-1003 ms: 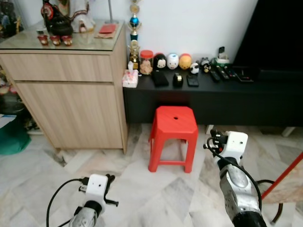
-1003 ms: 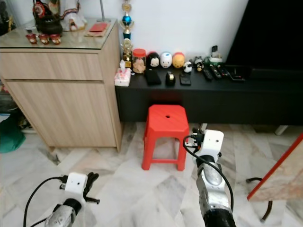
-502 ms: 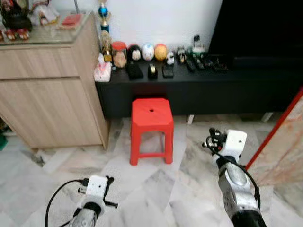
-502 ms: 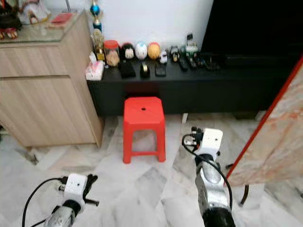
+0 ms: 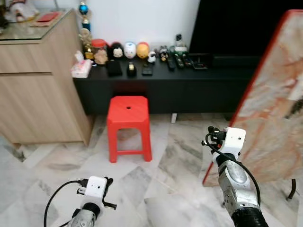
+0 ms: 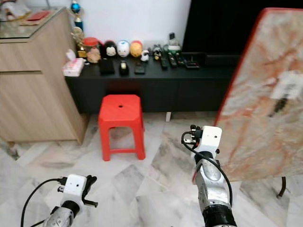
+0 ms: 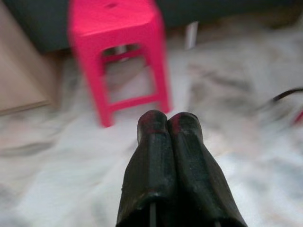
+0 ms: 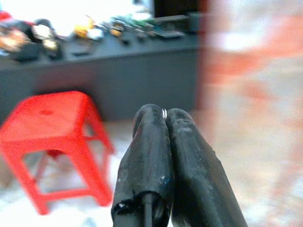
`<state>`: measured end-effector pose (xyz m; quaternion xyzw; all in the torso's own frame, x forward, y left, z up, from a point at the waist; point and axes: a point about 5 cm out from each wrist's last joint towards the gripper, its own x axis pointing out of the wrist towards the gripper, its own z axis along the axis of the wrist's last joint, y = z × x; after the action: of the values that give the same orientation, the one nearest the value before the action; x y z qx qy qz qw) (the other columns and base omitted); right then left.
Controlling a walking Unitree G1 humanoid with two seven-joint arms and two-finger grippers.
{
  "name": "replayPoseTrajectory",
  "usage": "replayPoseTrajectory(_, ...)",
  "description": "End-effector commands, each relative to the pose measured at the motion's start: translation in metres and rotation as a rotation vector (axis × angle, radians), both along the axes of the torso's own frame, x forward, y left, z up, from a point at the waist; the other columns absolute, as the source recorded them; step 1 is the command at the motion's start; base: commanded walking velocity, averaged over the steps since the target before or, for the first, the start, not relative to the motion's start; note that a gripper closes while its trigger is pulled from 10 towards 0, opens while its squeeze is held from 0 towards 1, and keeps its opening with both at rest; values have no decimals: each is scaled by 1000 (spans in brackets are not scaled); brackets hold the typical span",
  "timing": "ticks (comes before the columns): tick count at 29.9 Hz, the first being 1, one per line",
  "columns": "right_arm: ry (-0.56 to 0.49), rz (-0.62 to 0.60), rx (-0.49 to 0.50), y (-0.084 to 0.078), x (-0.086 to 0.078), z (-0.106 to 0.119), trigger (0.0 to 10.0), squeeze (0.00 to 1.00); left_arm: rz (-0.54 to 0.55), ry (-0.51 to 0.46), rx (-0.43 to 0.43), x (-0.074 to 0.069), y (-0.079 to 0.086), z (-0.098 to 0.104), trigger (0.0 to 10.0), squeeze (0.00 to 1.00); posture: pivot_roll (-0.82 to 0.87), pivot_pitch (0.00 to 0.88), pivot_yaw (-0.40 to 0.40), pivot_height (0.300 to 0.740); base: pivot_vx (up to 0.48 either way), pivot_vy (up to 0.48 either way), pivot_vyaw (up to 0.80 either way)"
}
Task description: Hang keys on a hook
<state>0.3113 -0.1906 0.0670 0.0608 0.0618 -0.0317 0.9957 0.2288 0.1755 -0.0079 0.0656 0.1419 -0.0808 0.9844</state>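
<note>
My left gripper (image 7: 168, 124) is shut with nothing between its fingers, and it hangs low over the marble floor, facing the red stool (image 7: 113, 42). My right gripper (image 8: 164, 116) is also shut. A tiny bright glint sits between its tips, and I cannot tell what it is. The left arm (image 5: 94, 189) is low at the bottom left. My right arm (image 5: 230, 142) is held higher at the right, beside the leaning slab. Small items lie on the black console (image 5: 156, 87), too small to name as keys.
A red plastic stool (image 5: 129, 124) stands before the low black console, which carries round figures, a jar and remotes. A wooden cabinet (image 5: 38, 94) is at the left. A large marble-patterned slab with a red edge (image 5: 274, 99) leans at the right, close to my right arm.
The camera has swung to the right: stool, cabinet and console have slid left in the picture, and the red-edged slab has come far into view. Both grippers stay shut.
</note>
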Motion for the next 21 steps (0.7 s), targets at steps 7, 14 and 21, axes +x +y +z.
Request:
replayPoseTrajectory(7,0,16,1,4,1,4,10000,0,-3,7,9,-1,5,0,10000,0,-17,0,-33,740,0,-480,0)
replayPoseTrajectory(14,17,47,-1,6,-5,2,10000,0,-11,5,12,-1,7,0,10000,0,-20,0,-33,740,0,-480,0)
replayPoseTrajectory(21,19,158,32,16,-15,7,10000,0,-16,-15,33,3,13,6,10000,0,-37,0,-23,740,0,-311,0)
